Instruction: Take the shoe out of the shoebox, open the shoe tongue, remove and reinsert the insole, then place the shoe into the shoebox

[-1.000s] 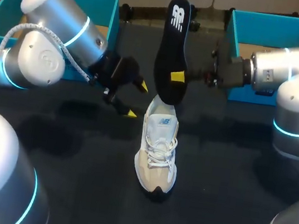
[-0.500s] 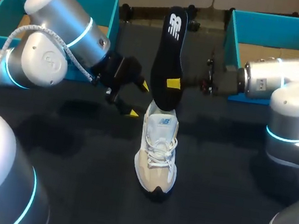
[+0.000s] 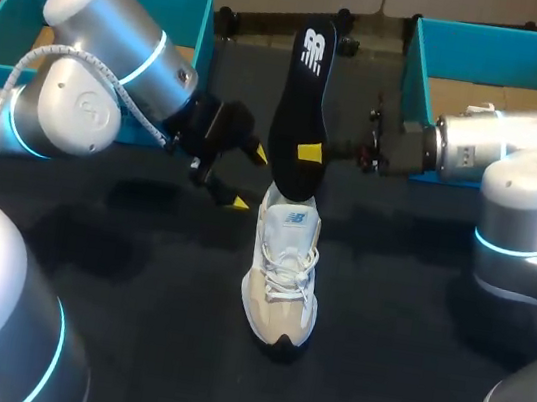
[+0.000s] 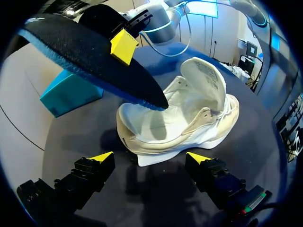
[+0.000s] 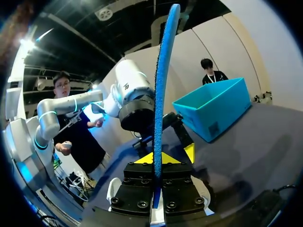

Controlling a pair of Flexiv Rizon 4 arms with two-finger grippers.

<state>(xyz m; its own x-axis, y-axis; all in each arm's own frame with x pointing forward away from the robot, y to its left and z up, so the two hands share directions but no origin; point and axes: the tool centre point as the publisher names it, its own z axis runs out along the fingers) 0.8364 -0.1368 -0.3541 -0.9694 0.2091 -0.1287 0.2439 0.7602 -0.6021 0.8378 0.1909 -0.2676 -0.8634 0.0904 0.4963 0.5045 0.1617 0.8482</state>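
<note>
Blocked over the shoe's (image 3: 283,274) opening by the insole (image 3: 303,105), standing on end with its lower end at the heel, clamped by the right gripper (image 3: 308,151) coming in from the right. Hemmed just left of the heel by the left gripper (image 3: 246,178), fingers spread. Bare table (image 3: 394,311) ahead of the toe and wide on both sides. Walled at the far corners by the left shoebox (image 3: 198,29) and right shoebox (image 3: 421,62)
</note>
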